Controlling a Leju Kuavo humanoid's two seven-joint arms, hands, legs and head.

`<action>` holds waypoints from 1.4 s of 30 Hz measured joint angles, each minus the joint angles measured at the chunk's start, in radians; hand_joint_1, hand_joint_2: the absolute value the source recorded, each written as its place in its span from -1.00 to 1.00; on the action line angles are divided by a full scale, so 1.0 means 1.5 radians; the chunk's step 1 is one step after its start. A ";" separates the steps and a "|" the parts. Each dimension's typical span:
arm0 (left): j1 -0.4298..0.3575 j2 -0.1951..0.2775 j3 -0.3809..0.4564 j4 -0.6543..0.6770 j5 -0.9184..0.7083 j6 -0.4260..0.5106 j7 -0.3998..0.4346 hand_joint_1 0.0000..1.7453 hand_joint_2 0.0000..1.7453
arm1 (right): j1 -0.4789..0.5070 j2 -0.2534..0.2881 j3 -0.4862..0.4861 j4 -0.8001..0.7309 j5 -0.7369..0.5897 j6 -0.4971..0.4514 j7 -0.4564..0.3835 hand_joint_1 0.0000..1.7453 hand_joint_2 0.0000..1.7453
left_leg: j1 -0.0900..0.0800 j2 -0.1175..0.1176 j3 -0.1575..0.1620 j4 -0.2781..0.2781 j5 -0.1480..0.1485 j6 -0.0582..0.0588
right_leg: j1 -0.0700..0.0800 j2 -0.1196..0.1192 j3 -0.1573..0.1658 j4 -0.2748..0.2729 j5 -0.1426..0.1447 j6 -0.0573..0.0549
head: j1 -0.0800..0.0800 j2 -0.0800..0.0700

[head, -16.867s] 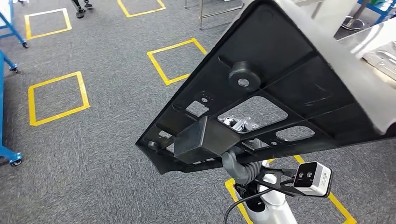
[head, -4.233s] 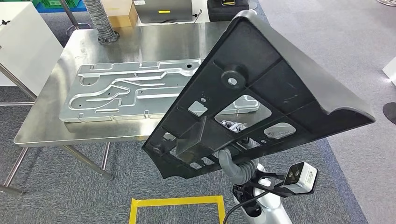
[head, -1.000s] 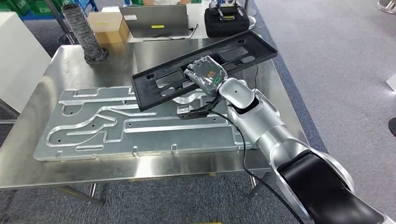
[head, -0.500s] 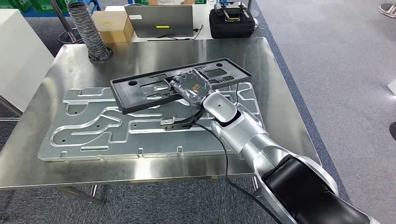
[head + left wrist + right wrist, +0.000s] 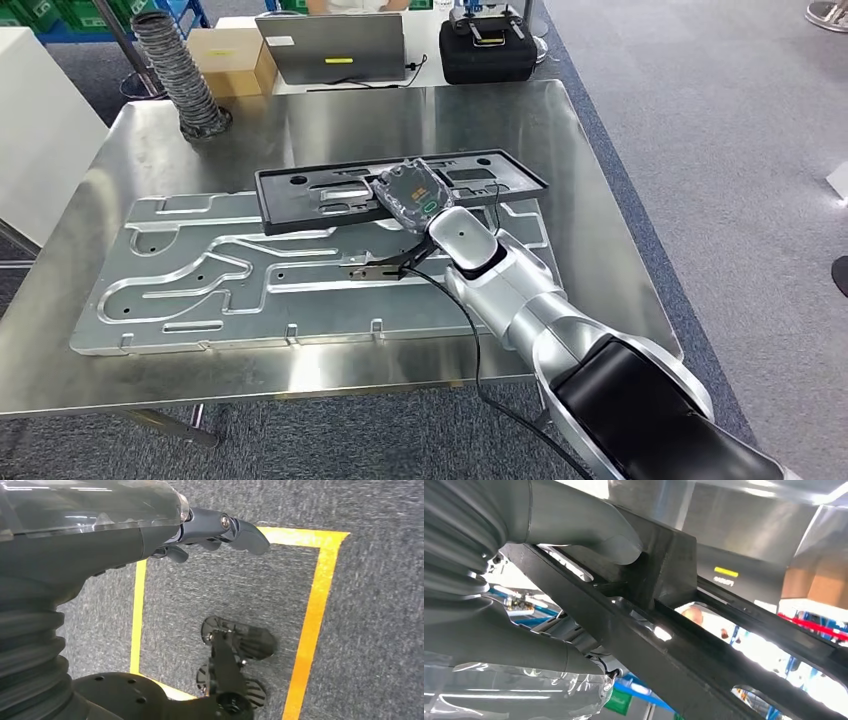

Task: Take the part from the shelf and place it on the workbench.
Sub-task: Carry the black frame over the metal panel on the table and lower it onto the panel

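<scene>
While the right hand is gripping the black part near its middle, with the thumb pressing against a raised block, the part is lying nearly flat and low over the grooved metal plate on the workbench, probably so it can settle evenly. Whether it is touching is unclear. The left hand is hanging over the carpet, holding nothing, fingers loosely curled.

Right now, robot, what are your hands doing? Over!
Right hand grips the black part, low over the grooved metal plate on the workbench. Left hand hangs over the floor, holding nothing. Nothing blocking.
</scene>
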 joint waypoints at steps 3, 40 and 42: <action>-0.001 -0.001 0.000 0.000 -0.001 0.001 0.002 -1.00 1.00 | 0.002 0.001 0.000 0.007 0.001 0.010 -0.007 0.56 1.00 | -0.002 -0.001 0.001 -0.005 0.000 0.014 | -0.001 0.000 -0.001 0.000 -0.001 0.012 | 0.000 0.000; -0.003 -0.012 0.002 0.000 -0.018 -0.026 -0.033 -1.00 1.00 | 0.012 0.008 0.000 0.067 0.030 0.100 0.033 -1.00 -1.00 | -0.004 0.001 0.002 -0.012 0.006 0.033 | -0.001 -0.002 -0.093 0.196 -0.090 0.021 | 0.000 0.000; -0.003 -0.013 0.002 0.000 -0.019 -0.027 -0.033 -1.00 0.00 | 0.013 0.008 0.000 0.068 0.031 0.100 0.032 -1.00 -1.00 | -0.005 0.000 0.003 -0.010 0.005 0.032 | -0.001 -0.002 -0.078 0.162 -0.060 0.018 | 0.000 0.000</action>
